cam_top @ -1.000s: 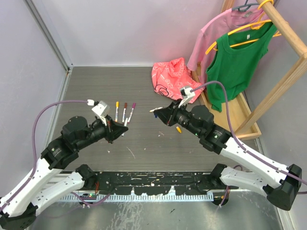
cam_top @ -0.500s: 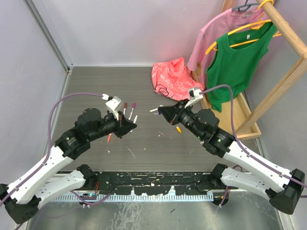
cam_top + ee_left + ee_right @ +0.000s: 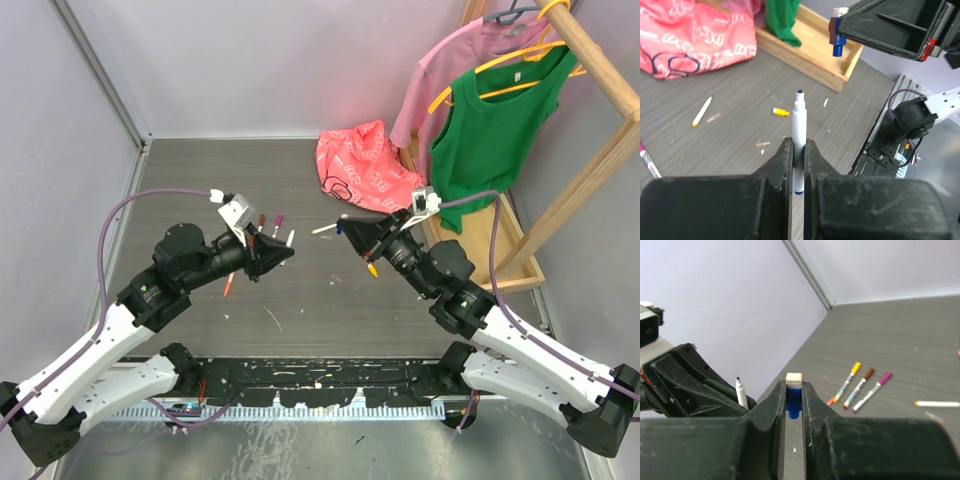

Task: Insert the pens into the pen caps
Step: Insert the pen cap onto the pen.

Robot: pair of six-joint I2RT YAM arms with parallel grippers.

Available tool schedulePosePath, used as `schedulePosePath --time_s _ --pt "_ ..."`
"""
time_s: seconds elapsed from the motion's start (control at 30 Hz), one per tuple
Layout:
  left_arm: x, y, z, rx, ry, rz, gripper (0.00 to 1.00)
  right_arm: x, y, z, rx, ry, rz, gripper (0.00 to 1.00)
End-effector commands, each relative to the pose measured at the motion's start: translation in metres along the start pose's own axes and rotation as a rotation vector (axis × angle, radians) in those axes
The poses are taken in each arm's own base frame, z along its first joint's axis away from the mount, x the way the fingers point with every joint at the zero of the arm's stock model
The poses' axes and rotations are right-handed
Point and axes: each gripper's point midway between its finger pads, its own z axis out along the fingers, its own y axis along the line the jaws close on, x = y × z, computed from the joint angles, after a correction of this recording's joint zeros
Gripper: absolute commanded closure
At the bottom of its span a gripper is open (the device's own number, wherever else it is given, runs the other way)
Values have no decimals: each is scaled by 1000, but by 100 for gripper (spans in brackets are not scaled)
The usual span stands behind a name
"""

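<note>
My left gripper (image 3: 279,252) is shut on a white pen (image 3: 799,122) with a dark blue tip (image 3: 290,237), held above the table and pointing upward; the left wrist view shows the jaws (image 3: 799,143) clamped on its barrel. My right gripper (image 3: 347,229) is shut on a blue pen cap (image 3: 794,396) with a white end, also seen in the left wrist view (image 3: 838,43). A short gap separates pen tip and cap. A yellow pen cap (image 3: 372,269) and a loose white pen (image 3: 323,229) lie on the table.
Three capped pens, yellow (image 3: 849,379), brown (image 3: 861,384) and purple (image 3: 873,391), lie side by side beyond the left gripper. An orange-tipped pen (image 3: 228,285) lies by the left arm. A pink bag (image 3: 358,165) lies at the back. A wooden clothes rack (image 3: 520,255) stands at the right.
My left gripper has risen and moved right with the pen. My right gripper has lifted slightly with the blue cap. The two now stand closer together.
</note>
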Motion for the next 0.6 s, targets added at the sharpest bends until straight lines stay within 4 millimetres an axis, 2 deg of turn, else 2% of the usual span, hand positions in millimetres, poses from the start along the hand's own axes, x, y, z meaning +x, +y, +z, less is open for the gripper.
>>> schedulePosePath --time_s 0.0,0.13,0.3,0.57 --pt "-59 -26 3 123 -206 92 100 -56 47 3 -176 -181 36 100" --pt "-76 -38 7 181 -213 133 100 -71 65 6 -224 -195 12 100" --pt "-76 -40 19 211 -270 83 100 -83 75 5 -270 -247 3 100" --pt "-75 -54 31 307 -242 112 100 -96 77 6 -272 -305 1 100"
